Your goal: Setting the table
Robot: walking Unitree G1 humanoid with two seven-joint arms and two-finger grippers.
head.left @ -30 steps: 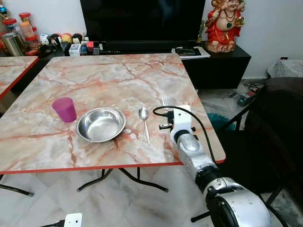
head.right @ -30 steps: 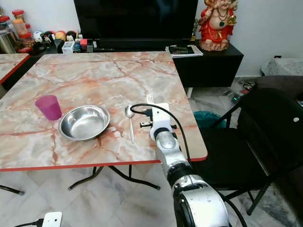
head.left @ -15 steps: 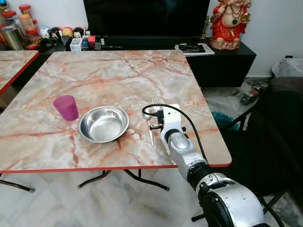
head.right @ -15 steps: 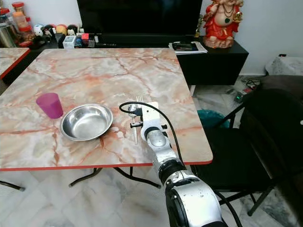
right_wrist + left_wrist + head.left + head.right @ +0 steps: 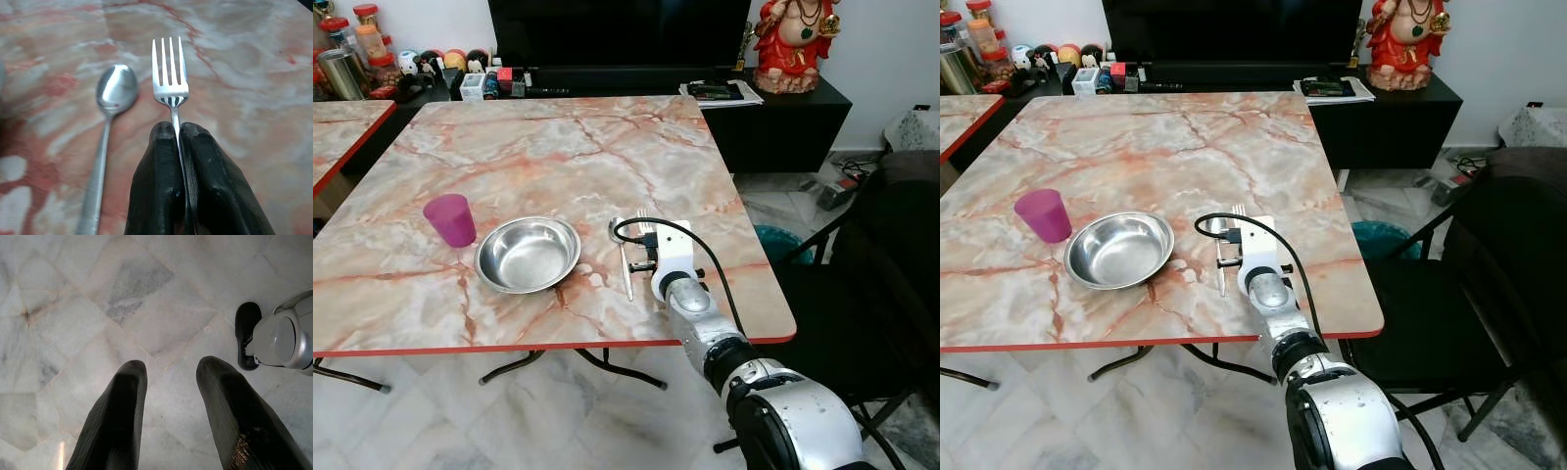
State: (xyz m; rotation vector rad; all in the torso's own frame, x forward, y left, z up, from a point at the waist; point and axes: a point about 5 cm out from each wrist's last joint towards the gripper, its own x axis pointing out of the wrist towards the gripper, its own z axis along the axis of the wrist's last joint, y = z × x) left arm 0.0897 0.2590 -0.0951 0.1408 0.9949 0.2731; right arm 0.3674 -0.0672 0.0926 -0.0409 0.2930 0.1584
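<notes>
right gripper (image 5: 178, 129) pinches the fork (image 5: 169, 73) by its neck, low over the table (image 5: 509, 147) beside the spoon (image 5: 623, 257) and bowl (image 5: 527, 256). thin, stiff, slick steel; likely twists unless held mid-handle. left gripper (image 5: 168, 369) hangs open.

No text or label can be read.

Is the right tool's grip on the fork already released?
No: in the right wrist view the right tool is pinched shut on the fork handle, beside the spoon.
</notes>
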